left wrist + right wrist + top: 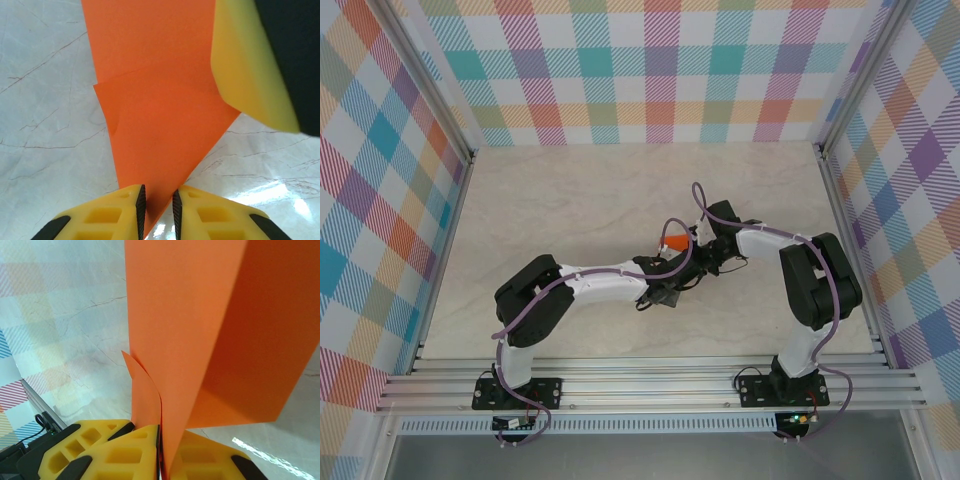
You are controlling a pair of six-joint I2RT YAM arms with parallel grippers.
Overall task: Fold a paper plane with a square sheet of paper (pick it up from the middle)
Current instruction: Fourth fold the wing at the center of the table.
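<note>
Overhead view looks down; 2 close wrist views share the paper (160, 125).

We see a thin, bright orange sheet of paper (160, 115), creased across so one layer overlaps another, tapering to a tip that runs into the slim gap between the left gripper's (157, 212) yellow, black-padded fingers (107, 217); we cannot tell whether the pads press it. At upper right a broad yellow finger with a black back (250, 65) overlaps the paper's edge. Behind lies the white, grey-veined marble-patterned table (45, 125).
</note>
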